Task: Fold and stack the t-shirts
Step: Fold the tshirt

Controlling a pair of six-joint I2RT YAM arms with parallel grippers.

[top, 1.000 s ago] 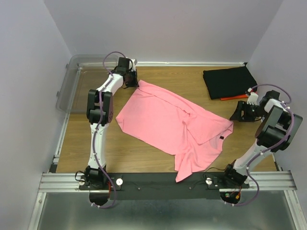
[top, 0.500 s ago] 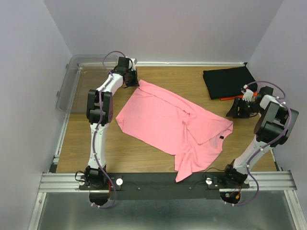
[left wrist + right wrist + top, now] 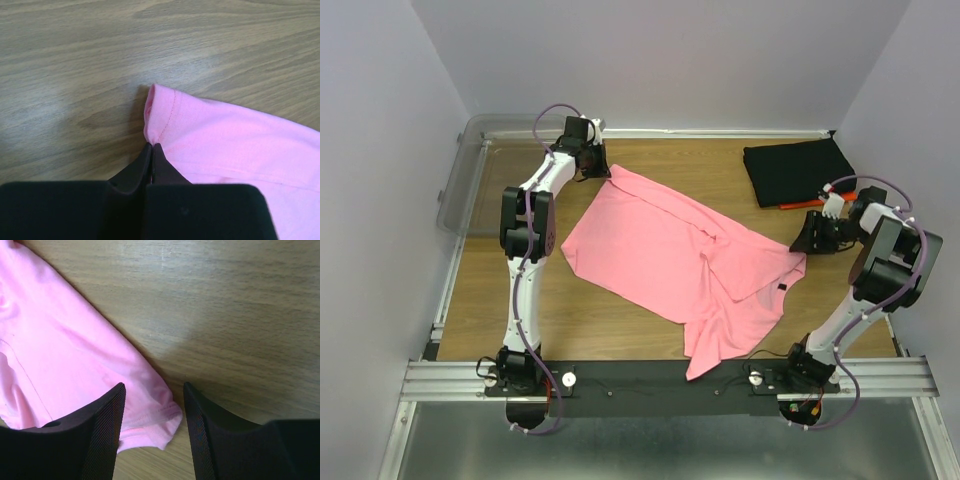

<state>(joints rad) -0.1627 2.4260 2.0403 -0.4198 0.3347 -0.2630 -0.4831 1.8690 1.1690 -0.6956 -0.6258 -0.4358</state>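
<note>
The pink t-shirt (image 3: 670, 250) lies spread but rumpled on the desk (image 3: 520, 290), to the near left of the folded black t-shirt (image 3: 795, 170), with one flap doubled back over itself. The left end effector (image 3: 151, 147) is pinched closed on the stitched hem at the pink corner farthest from the black t-shirt. The right end effector (image 3: 152, 390) stands open, its fingers straddling the pink corner nearest the black t-shirt. The step in hand looks like securing two corners to pull the cloth flat before folding. Done well, the right side drops until both fingers bracket the hem, closes fully, and then both ends tension evenly without dragging cloth onto the black t-shirt.
</note>
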